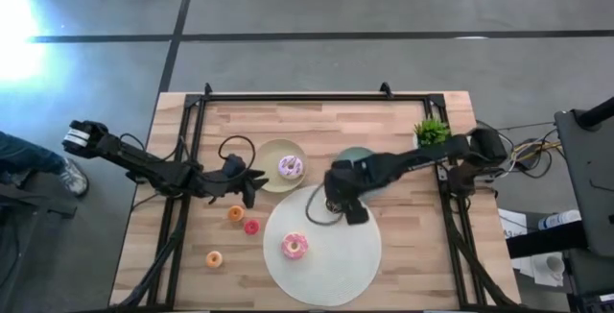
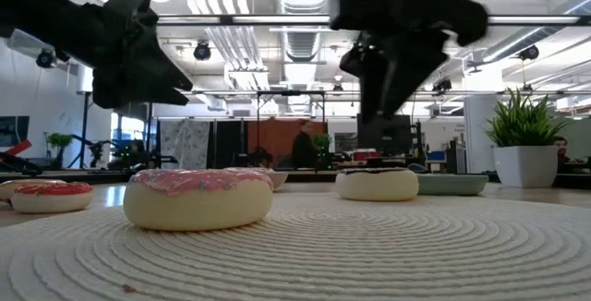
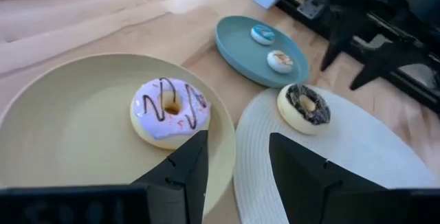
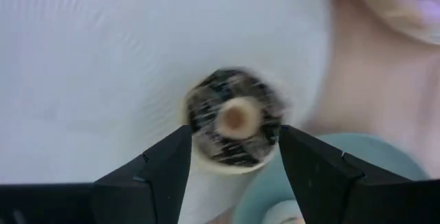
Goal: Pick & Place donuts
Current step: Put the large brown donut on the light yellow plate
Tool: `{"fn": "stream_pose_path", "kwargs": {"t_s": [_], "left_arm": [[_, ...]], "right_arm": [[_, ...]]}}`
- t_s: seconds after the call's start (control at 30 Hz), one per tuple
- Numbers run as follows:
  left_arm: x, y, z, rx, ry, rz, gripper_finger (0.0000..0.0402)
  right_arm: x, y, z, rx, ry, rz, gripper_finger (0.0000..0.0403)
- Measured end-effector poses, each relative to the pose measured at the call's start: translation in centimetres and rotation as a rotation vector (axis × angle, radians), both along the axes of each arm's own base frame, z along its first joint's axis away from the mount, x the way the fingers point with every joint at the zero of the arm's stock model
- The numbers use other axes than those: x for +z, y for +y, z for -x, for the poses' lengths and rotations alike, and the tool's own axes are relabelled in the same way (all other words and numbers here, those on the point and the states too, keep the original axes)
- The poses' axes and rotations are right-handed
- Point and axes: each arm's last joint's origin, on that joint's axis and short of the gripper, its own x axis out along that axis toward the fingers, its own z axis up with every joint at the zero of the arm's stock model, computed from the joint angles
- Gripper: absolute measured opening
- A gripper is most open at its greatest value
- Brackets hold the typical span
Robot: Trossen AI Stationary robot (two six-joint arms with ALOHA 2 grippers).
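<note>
Wooden planks form the table (image 1: 403, 255), framed by black rails. At its left edge, the left gripper (image 1: 251, 186) hangs just beside the beige plate (image 1: 264, 155), its fingers (image 3: 185, 172) spread with nothing between them. Below it on the bare wood lie three mini donuts: an orange one (image 1: 214, 259) nearest the front, another orange one (image 1: 235, 214), and a red-pink one (image 1: 252, 227) just beside that.

On the beige plate sits the pale pink-white donut (image 1: 290, 167), drizzled with dark lines. Next comes the big white round mat (image 1: 336, 275), whose edge lies close to the plate. The bright pink donut (image 1: 295, 246) rests on the mat's left half.

Farther right, the right gripper (image 1: 336, 204) hovers above the mat's upper edge. Its fingers (image 4: 158, 165) stand apart on either side of the dark chocolate donut (image 4: 235, 124), which lies flat on the mat; from the low view the gripper sits clear above it, not touching.

Behind that, the teal plate (image 3: 237, 56) holds a blue mini donut (image 3: 262, 34) and a cream mini donut (image 3: 280, 60). A small green potted plant (image 1: 432, 132) stands near the table's far right corner.
</note>
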Motion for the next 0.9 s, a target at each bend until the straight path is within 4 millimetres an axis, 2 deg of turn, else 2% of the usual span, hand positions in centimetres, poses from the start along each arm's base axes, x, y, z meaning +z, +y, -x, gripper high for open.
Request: {"fn": "stream_pose_path", "kwargs": {"t_s": [0.1,0.2,0.37,0.5,0.67,0.9], "left_arm": [[-0.1,0.0,0.0,-0.005,0.005,0.001,0.0128],[-0.1,0.0,0.0,-0.005,0.011,0.003,0.0128],[-0.3,0.0,0.1,-0.02,0.03,0.008,0.0128],[-0.3,-0.1,0.1,-0.032,0.034,0.017,0.0128],[-0.4,-0.1,0.2,-0.033,0.047,0.018,0.0128],[-0.5,-0.1,0.2,-0.032,0.047,0.019,0.0128]], "right_arm": [[-2.0,1.9,0.4,0.088,0.036,0.018,0.021],[-3.1,2.7,0.4,0.069,0.052,0.008,0.021],[-3.8,2.6,0.0,-0.006,0.033,0.071,0.021],[-3.7,2.7,-0.3,-0.007,-0.008,0.06,0.021],[-4.4,2.7,-0.3,-0.025,-0.045,0.045,0.021],[-5.7,2.5,0.7,-0.035,0.004,0.046,0.021]]}}
